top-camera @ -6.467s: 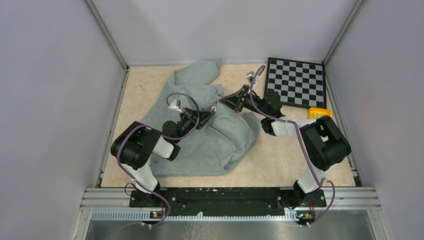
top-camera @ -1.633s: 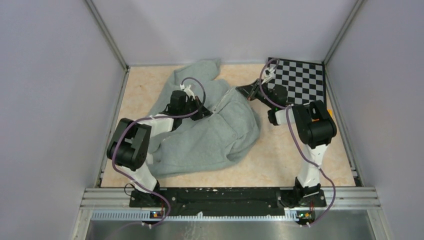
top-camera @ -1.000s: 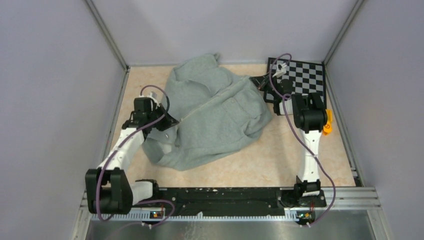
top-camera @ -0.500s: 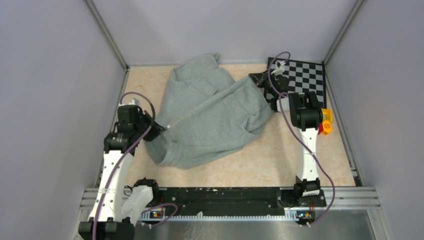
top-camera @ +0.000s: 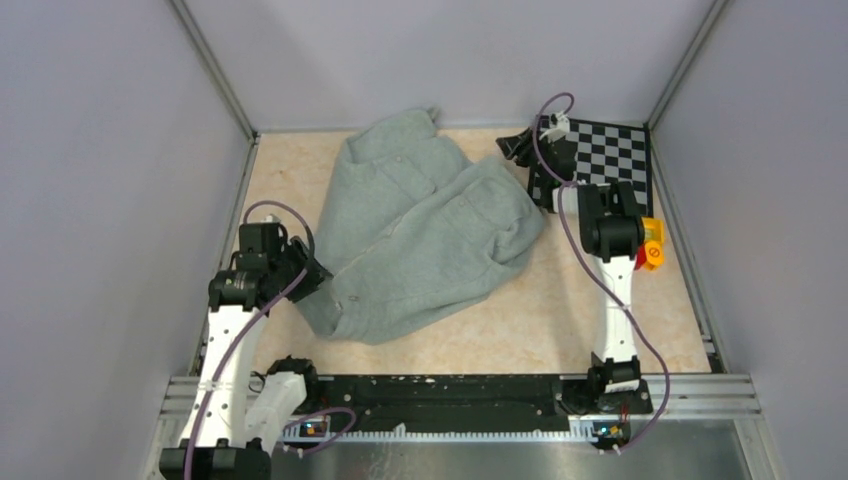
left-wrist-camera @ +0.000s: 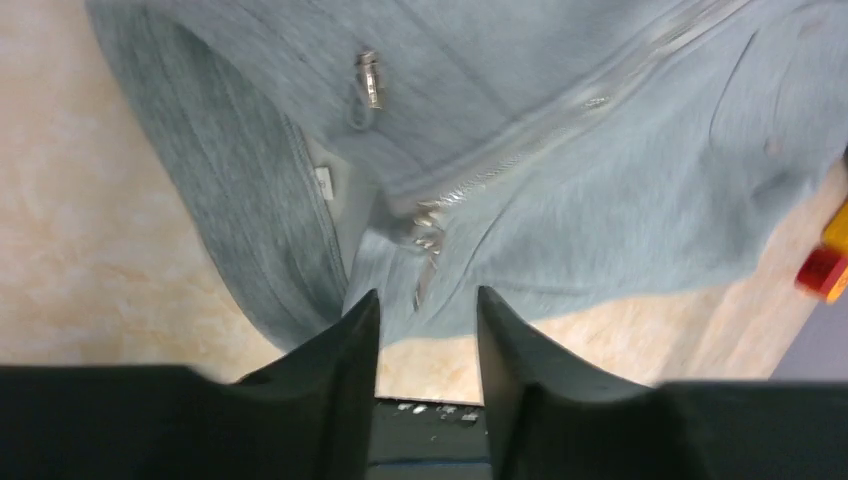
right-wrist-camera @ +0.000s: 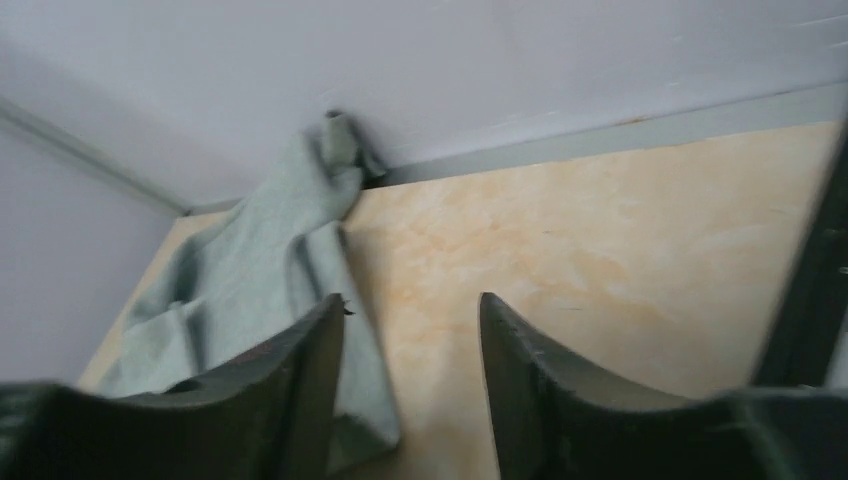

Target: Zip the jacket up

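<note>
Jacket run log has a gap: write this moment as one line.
jacket: lying ungripped | left gripper: open, empty | right gripper: open, empty

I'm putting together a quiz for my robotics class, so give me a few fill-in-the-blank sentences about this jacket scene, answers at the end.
1. The fleece jacket is light ____ in colour.
2. The board beside the right end effector has a ____ pattern.
3. The left end effector stands open at the jacket's collar, holding ____.
Missing words: grey; checkered; nothing.
</note>
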Available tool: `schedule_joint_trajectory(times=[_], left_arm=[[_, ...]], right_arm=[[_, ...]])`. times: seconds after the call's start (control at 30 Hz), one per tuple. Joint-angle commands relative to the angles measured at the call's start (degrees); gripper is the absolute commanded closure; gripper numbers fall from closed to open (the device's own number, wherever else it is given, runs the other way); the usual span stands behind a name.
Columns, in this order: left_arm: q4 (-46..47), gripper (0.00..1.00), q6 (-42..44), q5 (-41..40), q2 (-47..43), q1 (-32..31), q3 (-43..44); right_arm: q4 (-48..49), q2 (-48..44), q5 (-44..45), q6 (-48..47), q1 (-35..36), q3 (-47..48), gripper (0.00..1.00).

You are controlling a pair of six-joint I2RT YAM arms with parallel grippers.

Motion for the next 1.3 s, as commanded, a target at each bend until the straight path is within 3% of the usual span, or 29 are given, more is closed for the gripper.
schedule_joint_trajectory(times=[0.0, 0.03, 0.1, 0.17, 0.3, 0.43, 0.57, 0.73, 0.93, 1.27], left_arm=[[-1.08, 0.39, 0.21, -7.44, -0.54, 0.51, 1.36], [0.31, 0.3, 0.59, -7.92, -1.02, 0.48, 1.79], [3.65, 0.12, 1.46, -8.43, -2.66, 0.48, 1.67], [8.27, 0.04, 1.87, -8.48, -4.86, 0.49, 1.06], [20.84, 0.03, 4.22, -4.86, -6.25, -0.22, 0.49], [31.9, 0.01, 8.5, 1.26, -1.9, -3.01, 5.4], [37.66, 0.01, 16.26, 9.53, 1.54, -4.25, 13.44], [38.62, 0.01, 26.88, 4.45, 1.35, -12.59, 22.45], [47.21, 0.01, 34.85, -1.83, -4.82, -20.65, 21.06], [49.08, 0.01, 40.82, -8.23, -8.88, -24.28, 23.43]], right_arm=[[-16.44, -7.39, 10.67, -10.76, 0.0, 2.48, 0.2], [-23.28, -9.29, 11.59, -13.23, 0.28, 3.55, 0.14], [-33.84, -13.99, 14.3, -15.1, 0.34, 3.42, 0.12], [-38.81, -20.4, 16.48, -17.4, 0.52, 0.07, 0.11], [-53.45, -32.7, 18.61, -21.81, 2.49, -2.76, 0.11], [-60.98, -45.24, 17.99, -25.46, 6.65, -9.34, 0.09], [-71.27, -56.76, 27.82, -28.37, 13.15, -12.38, 0.08], [-78.47, -73.88, 32.22, -28.08, 15.6, -17.15, 0.07], [-76.54, -96.9, 29.91, -28.94, 15.62, -19.91, 0.07], [-77.21, -108.84, 33.97, -34.16, 15.6, -10.81, 0.06]])
